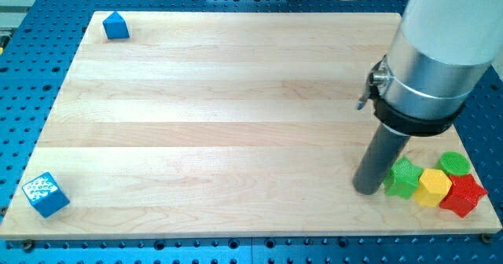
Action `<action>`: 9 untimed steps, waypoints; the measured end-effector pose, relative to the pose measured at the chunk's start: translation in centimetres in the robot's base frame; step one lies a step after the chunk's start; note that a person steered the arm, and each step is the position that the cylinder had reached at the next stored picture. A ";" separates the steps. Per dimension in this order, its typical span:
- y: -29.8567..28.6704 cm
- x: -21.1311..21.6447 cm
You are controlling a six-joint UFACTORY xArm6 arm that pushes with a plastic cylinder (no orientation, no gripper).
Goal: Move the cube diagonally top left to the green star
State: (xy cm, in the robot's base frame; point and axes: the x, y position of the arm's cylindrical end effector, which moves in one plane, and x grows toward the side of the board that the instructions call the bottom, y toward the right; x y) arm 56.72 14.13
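Observation:
A blue cube (45,194) with a white dotted top lies at the board's bottom left corner. A green star (402,177) lies at the bottom right, touching a yellow block (433,187). My tip (366,188) rests on the board just left of the green star, close to it or touching it. The cube is far to the view's left of my tip.
A red star (463,196) and a green round block (454,164) sit right of the yellow block, near the board's right edge. A blue triangular block (115,26) sits at the top left corner. The arm's large body (432,52) hangs over the right side.

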 end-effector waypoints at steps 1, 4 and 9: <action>-5.9 0.0; -34.1 -4.6; -44.6 -5.3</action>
State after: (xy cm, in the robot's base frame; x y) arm 51.43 -30.45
